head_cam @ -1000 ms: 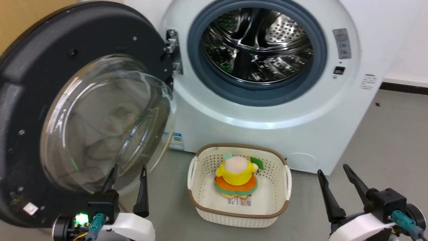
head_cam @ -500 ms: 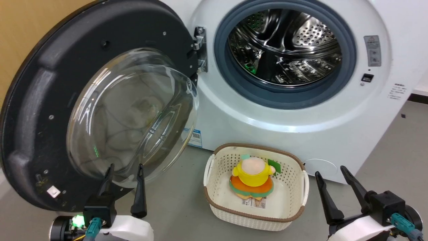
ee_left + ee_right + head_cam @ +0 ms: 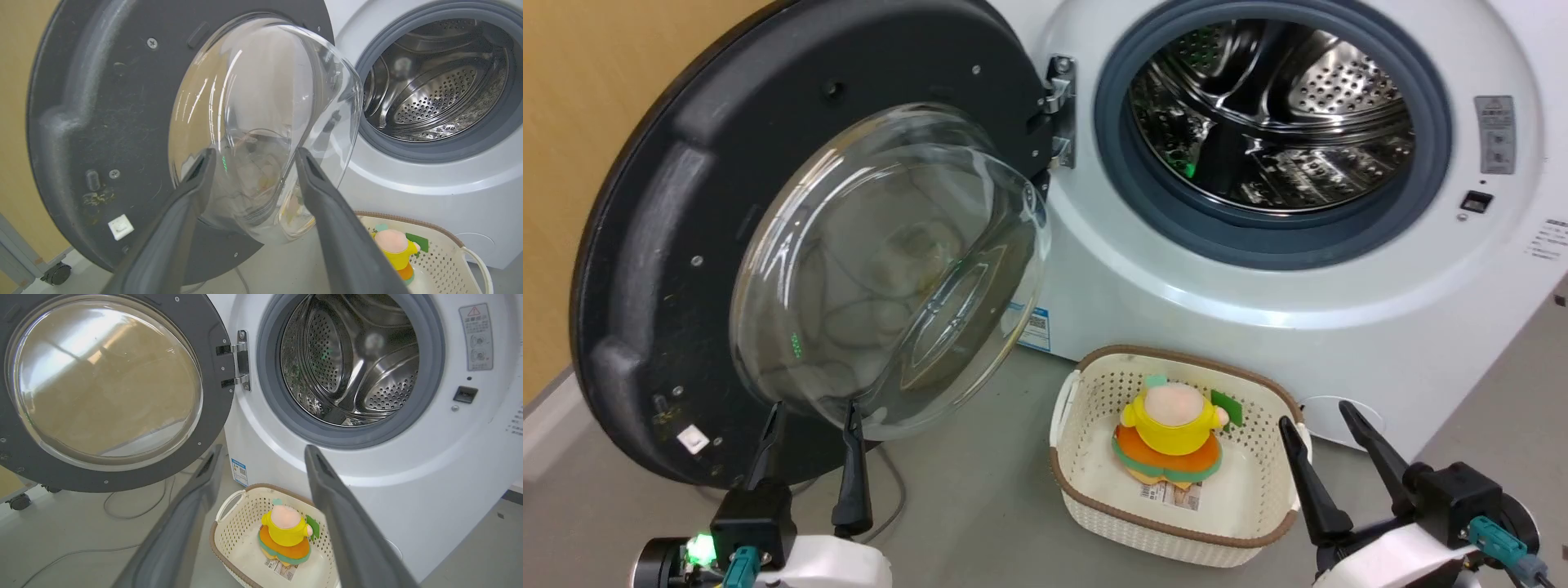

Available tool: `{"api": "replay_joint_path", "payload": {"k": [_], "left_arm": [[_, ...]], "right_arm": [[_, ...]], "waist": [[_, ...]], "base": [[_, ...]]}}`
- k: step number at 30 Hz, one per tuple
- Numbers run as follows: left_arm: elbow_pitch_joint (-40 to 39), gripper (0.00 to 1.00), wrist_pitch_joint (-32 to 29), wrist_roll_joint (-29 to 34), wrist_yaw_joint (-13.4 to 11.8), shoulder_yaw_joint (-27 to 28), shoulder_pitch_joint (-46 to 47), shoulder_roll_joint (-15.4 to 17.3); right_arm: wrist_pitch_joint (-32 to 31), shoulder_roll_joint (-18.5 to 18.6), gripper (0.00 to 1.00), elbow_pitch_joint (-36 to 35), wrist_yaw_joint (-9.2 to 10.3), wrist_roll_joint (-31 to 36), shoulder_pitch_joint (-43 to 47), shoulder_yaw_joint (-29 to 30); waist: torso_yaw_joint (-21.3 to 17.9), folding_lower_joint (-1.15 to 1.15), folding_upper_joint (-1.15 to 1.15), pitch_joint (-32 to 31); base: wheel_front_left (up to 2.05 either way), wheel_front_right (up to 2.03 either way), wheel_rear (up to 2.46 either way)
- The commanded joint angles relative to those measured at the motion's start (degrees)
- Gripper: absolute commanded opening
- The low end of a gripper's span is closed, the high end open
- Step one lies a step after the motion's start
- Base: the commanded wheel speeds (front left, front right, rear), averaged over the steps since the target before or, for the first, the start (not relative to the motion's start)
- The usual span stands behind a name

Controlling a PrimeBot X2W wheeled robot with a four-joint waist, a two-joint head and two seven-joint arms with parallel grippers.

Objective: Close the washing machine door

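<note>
At the bottom edge of the head view, both grippers are seen with fingers pointing upward. The left gripper [image 3: 811, 408] is spread wide, with nothing held between its fingers. Its tips are lined up against the lower edge of the glass bowl window [image 3: 890, 269]; contact cannot be judged. The right gripper [image 3: 1313, 415] is likewise spread wide and empty, just beside the right end of the basket.

A little farther out, a cream woven basket [image 3: 1176, 545] with a brown rim is set on the grey floor [image 3: 980, 490], close before the machine front. A plush toy [image 3: 1172, 429] in yellow and orange is seated inside it. A thin cable [image 3: 135, 506] is trailed across the floor below the door.

Beyond that, the washing machine door [image 3: 670, 245] is swung fully open to the left on its metal hinge [image 3: 1058, 110], with its black inner rim and bulging window turned towards the robot.

Farthest back, the white washing machine [image 3: 1176, 302] is noted, its steel drum [image 3: 1274, 114] exposed inside the grey gasket [image 3: 1111, 139]. A blue sticker [image 3: 1036, 328] is seen low on the front. A tan wall [image 3: 572, 122] is seen behind the door.
</note>
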State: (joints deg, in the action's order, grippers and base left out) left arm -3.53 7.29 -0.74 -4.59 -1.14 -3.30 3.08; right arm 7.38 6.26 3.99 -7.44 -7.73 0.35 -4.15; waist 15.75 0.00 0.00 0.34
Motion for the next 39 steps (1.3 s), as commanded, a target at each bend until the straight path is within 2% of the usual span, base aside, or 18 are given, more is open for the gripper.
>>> {"api": "replay_joint_path", "payload": {"k": [1, 39], "left_arm": [[-0.5, 1.0, 0.7, -0.4, -0.5, 0.1, -0.9, 0.2], [-4.5, 1.0, 5.2, -0.5, -3.8, -0.4, -3.7, 0.1]], "right_arm": [[0.6, 0.5, 1.0, 0.3, -0.02, -0.6, -1.3, -0.3], [5.1, 4.0, 1.0, 3.0, -0.04, -6.6, -4.7, -5.5]], "waist": [[0.5, 0.0, 0.0, 0.1], [10.2, 0.0, 0.0, 1.6]], "base": [[0.0, 0.0, 0.0], [-0.01, -0.01, -0.01]]}}
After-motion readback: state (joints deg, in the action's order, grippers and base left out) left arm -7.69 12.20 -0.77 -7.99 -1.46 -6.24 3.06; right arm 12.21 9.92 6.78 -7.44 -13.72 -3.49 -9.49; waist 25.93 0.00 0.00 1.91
